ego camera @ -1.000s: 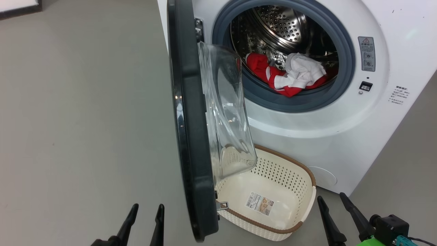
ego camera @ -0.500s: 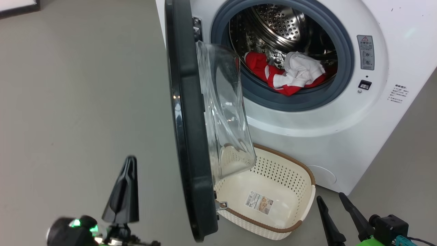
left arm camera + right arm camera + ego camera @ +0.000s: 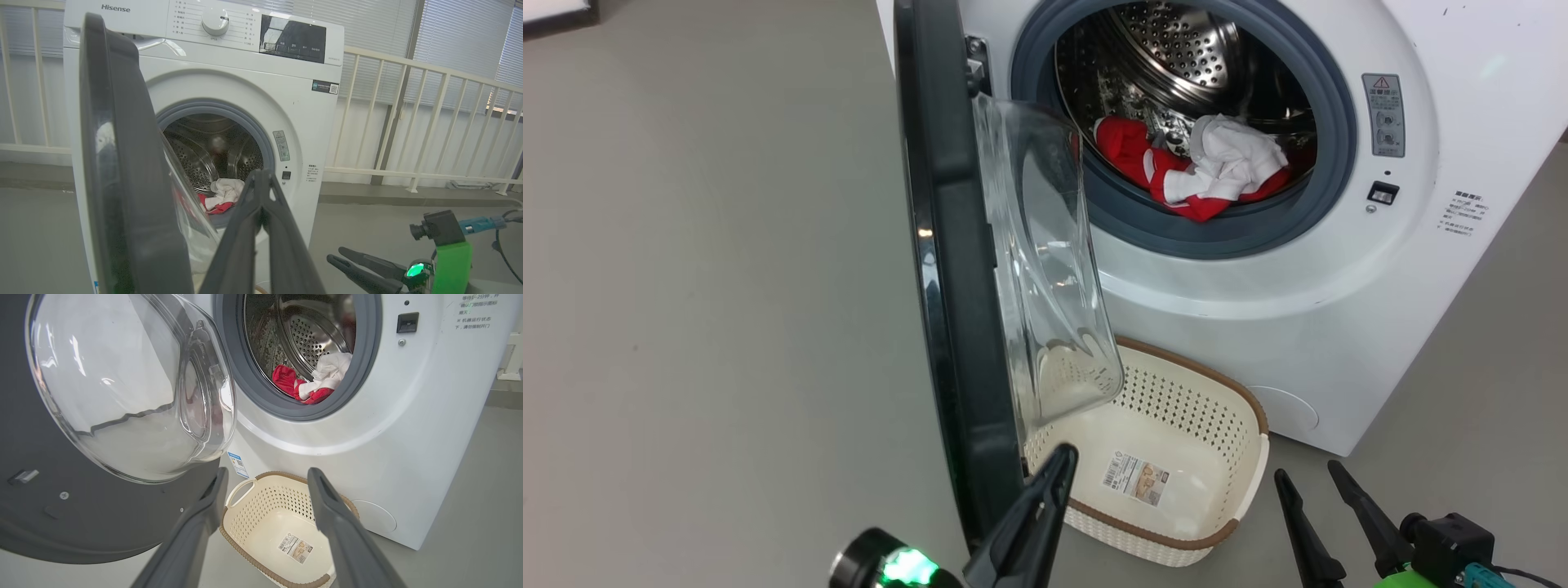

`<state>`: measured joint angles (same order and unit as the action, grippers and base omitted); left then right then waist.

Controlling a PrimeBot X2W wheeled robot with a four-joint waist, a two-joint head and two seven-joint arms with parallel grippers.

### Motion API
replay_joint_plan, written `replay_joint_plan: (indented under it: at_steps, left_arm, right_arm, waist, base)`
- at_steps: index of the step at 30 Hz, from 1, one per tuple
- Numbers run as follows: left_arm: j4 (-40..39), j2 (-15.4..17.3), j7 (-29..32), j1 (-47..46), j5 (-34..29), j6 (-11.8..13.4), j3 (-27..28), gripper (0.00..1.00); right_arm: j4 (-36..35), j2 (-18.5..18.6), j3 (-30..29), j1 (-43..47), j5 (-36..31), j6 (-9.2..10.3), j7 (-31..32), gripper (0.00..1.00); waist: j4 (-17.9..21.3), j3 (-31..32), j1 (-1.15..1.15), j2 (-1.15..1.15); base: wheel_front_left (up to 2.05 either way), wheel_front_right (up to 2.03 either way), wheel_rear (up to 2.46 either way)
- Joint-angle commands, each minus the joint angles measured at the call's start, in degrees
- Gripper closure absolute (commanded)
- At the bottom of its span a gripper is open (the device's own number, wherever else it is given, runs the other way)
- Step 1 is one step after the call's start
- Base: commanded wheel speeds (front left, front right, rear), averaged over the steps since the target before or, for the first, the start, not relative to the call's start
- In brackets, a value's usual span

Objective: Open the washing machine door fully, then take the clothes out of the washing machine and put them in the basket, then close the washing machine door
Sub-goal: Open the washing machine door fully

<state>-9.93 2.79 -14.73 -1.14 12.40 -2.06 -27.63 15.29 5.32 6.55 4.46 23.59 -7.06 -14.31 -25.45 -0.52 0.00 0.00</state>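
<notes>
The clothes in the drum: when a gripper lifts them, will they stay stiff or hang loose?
The clothes lie crumpled in soft folds, so they will probably sag and hang floppy. The red and white pieces overlap, so lifting one may drag another along.

Smooth grey floor. White barred railing along the back; pale slatted blinds above, lit by daylight.

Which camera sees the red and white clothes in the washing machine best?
The head view: it looks down into the drum, so the clothes show clear and big. The right wrist view shows them smaller, low in the opening. In the left wrist view the shut left gripper hides part of them.
</notes>
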Motion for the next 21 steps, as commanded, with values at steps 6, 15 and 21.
replay_joint_plan:
  at_steps: [6, 15, 21]
  left_arm:
    - [8.19, 0.09, -0.27, -0.89, 4.1, 0.01, 1.75, 1.0]
    - [12.63, 0.09, -0.27, -1.56, 8.35, 2.0, 5.85, 1.0]
    - [13.31, 0.09, -0.27, -1.41, 8.27, 2.67, 8.96, 1.0]
  right_arm:
    - [-1.45, 0.85, 2.11, -1.94, -0.44, -0.43, -0.69, 0.0]
    - [-1.54, 0.62, 2.22, -1.51, -0.43, -0.43, -0.69, 0.0]
    - [-1.75, 0.57, 2.25, -1.43, -0.38, -0.43, -0.69, 0.0]
  waist:
    - [0.34, -0.11, 0.0, 0.0]
    - [0.3, 0.49, 0.0, 0.0]
    - [0.12, 0.45, 0.0, 0.0]
  base:
    - [0.0, 0.0, 0.0]
    - [0.0, 0.0, 0.0]
    - [0.0, 0.0, 0.0]
